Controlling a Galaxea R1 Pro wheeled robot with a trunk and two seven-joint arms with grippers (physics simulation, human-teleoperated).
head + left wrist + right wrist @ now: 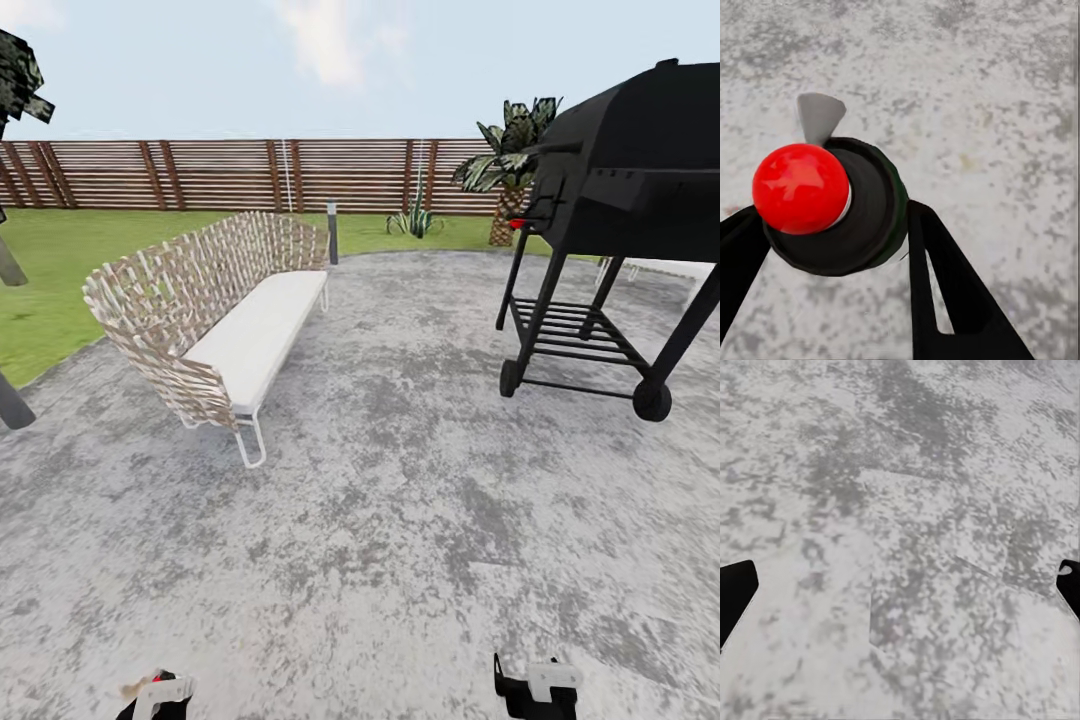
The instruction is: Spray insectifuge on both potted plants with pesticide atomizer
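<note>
The pesticide atomizer [832, 202], a dark bottle with a red top and a pale grey nozzle, sits between the two black fingers of my left gripper [832, 251], which is shut on it above the grey paving. In the head view my left gripper [155, 695] is at the bottom edge. My right gripper [535, 690] is low at the right; in its wrist view the right gripper [900, 589] is open with only paving between its fingers. Far off by the fence, a low rosette of pointed green leaves [415, 221] stands on the lawn: one potted plant. Its pot is too small to make out.
A woven bench with a white cushion [225, 325] stands left of centre on the grey patio [400, 520]. A black wheeled grill [620, 210] stands at the right. A palm with a scaly trunk [508, 170] and a short post [332, 232] stand before the slat fence [220, 175].
</note>
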